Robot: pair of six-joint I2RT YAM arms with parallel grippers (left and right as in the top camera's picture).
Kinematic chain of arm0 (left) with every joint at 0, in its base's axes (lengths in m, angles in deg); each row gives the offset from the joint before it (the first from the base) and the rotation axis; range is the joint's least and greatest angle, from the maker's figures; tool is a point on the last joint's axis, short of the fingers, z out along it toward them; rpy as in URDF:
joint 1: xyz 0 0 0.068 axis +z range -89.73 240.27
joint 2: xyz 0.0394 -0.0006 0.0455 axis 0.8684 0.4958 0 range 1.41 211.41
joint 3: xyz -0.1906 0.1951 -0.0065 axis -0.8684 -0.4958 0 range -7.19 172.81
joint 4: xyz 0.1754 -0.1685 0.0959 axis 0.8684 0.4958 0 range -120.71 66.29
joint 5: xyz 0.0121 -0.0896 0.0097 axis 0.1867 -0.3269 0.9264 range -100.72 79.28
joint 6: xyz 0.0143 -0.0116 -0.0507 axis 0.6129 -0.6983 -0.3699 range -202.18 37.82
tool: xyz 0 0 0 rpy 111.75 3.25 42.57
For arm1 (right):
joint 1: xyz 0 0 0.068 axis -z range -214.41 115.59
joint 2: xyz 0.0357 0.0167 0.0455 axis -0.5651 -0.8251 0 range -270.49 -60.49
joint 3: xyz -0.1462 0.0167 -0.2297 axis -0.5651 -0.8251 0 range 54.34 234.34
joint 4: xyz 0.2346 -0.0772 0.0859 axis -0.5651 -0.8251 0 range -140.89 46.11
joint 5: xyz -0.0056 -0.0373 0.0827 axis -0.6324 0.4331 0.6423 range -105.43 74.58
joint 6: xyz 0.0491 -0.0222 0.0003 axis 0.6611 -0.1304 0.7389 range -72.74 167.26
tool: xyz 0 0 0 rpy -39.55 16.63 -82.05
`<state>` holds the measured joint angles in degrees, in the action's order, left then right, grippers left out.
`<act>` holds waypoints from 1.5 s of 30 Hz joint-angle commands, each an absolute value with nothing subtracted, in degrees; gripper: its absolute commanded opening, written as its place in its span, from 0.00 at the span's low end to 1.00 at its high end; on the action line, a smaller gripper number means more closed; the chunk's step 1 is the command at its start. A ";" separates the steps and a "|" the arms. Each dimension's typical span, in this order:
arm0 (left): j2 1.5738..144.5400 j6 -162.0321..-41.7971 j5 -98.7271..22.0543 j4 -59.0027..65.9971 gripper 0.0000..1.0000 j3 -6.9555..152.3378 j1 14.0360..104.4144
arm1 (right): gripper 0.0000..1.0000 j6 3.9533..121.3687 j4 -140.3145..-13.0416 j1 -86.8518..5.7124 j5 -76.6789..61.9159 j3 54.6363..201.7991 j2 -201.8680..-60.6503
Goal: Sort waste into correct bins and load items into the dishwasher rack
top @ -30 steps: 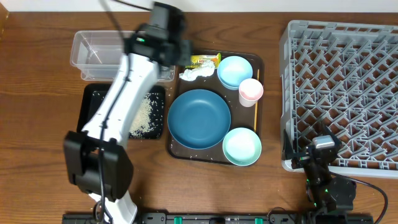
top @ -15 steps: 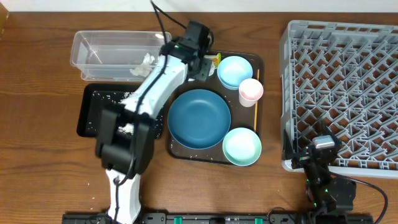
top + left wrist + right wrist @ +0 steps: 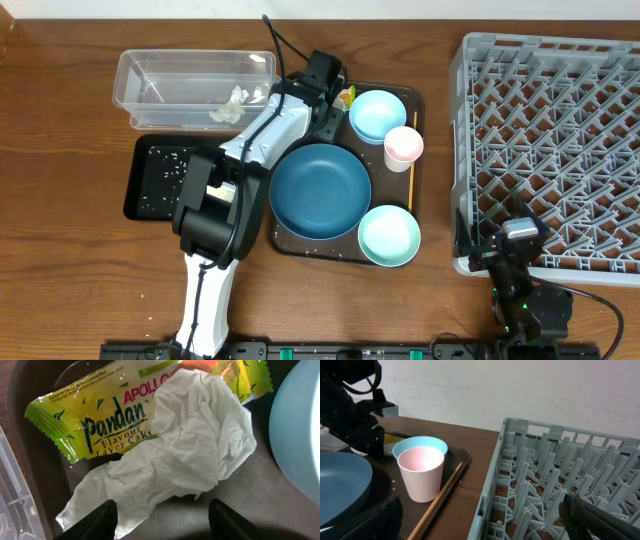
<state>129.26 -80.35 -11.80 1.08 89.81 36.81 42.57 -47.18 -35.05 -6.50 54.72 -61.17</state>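
tissue [image 3: 195, 455] overlaps wrapper [image 3: 95, 415] edge | left gripper [image 3: 162, 512] apart above it | right gripper [image 3: 485, 519] apart at rack [image 3: 545, 480] wall

I see a crumpled white tissue [image 3: 185, 455] lying partly over the yellow-green Pandan wrapper [image 3: 95, 420], both just beside the upper pale blue bowl [image 3: 377, 113]. White wad [image 3: 228, 103] in clear tub [image 3: 135, 65]. Loose grains [image 3: 160, 165] scattered on black tray [image 3: 140, 205]. Dark blue plate [image 3: 320, 190] flat, pink cup [image 3: 404, 145] upright, wooden stick [image 3: 412, 185] and second bowl [image 3: 390, 235] left of grey rack [image 3: 550, 150].
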 commanded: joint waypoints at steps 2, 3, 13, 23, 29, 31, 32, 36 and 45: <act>130.16 -79.37 -11.06 0.40 0.52 89.56 36.72 | 0.99 42.03 -47.44 -35.55 -6.82 54.66 -60.87; 130.14 -79.39 -11.06 0.38 0.49 89.56 36.72 | 0.99 42.03 -47.44 -35.55 -6.82 54.66 -60.87; 128.30 -80.57 -11.10 2.42 0.06 89.59 36.68 | 0.99 42.05 -47.44 -35.55 -6.82 54.66 -60.87; 117.31 -83.52 -11.12 3.92 0.06 89.59 36.68 | 0.99 42.03 -47.44 -35.55 -6.82 54.66 -60.87; 116.76 -83.54 -11.78 3.25 0.63 89.56 36.68 | 0.99 42.03 -47.44 -35.55 -6.82 54.66 -60.87; 118.25 -83.52 -11.78 3.25 0.65 89.56 36.68 | 0.99 42.05 -47.44 -35.55 -6.82 54.66 -60.87; 118.92 -83.52 -11.78 3.05 0.65 89.56 36.68 | 0.99 42.05 -47.44 -35.55 -6.82 54.66 -60.87; 122.57 -83.48 -11.74 1.43 0.66 89.56 36.68 | 0.99 42.03 -47.44 -35.55 -6.82 54.66 -60.87; 128.48 -82.80 -11.69 -2.72 0.66 89.56 36.68 | 0.99 42.05 -47.44 -35.55 -6.82 54.66 -60.87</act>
